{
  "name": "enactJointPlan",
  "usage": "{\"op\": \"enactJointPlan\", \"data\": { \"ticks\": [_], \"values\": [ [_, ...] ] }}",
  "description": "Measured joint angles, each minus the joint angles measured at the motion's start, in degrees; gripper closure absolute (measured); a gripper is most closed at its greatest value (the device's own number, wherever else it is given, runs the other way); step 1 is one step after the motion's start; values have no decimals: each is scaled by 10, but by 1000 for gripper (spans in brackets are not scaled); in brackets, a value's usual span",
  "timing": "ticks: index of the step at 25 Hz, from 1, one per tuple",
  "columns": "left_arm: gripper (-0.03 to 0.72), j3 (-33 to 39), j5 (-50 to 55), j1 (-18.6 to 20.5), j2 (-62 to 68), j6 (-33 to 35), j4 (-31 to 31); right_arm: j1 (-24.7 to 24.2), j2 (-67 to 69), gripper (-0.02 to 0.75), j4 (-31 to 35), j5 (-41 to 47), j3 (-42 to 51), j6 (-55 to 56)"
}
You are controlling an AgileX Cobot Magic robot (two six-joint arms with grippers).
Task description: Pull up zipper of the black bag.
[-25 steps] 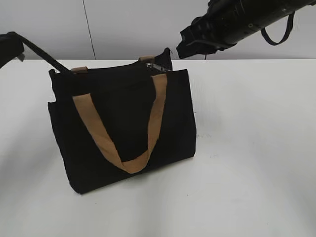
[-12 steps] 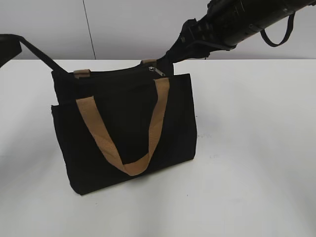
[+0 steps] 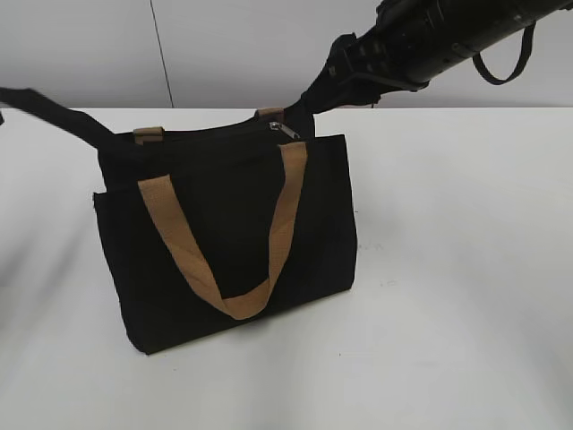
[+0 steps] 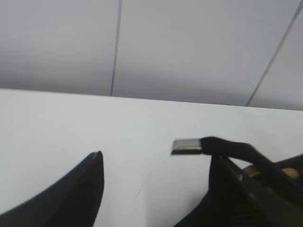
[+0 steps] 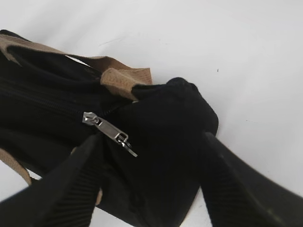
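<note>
**Right gripper straddling bag's zipper end; left gripper at the strip end**

Right gripper: jaws spread wide, one finger at 7 o'clock of the silver pull tab, the other at 4 o'clock, across the bag's end corner. Nothing clamped; whether the near finger touches the fabric cannot be told. In the exterior view this arm enters from 1 o'clock and ends just above the bag's right top corner.

Left gripper: jaws apart. A black strip with a metal end clip lies over the right finger; a grip cannot be confirmed.

The zipper runs along the top edge, with its pull tab near the right end. The black bag stands upright on the white table, left of centre, tan handle hanging down the front. A black strip extends from its top left corner toward 10 o'clock.
</note>
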Motion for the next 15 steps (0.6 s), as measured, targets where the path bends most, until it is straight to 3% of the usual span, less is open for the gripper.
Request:
{"op": "enactJointPlan", "data": {
  "ticks": [3,11,15],
  "values": [
    [171,0,73,0,0,0,-62,0,0,253,0,0,0,1],
    [170,-8,221,17,15,0,-81,-1,-1,253,-1,-1,0,1],
    [188,-38,334,12,37,12,-107,-1,-1,253,-35,4,0,27]
  ]
}}
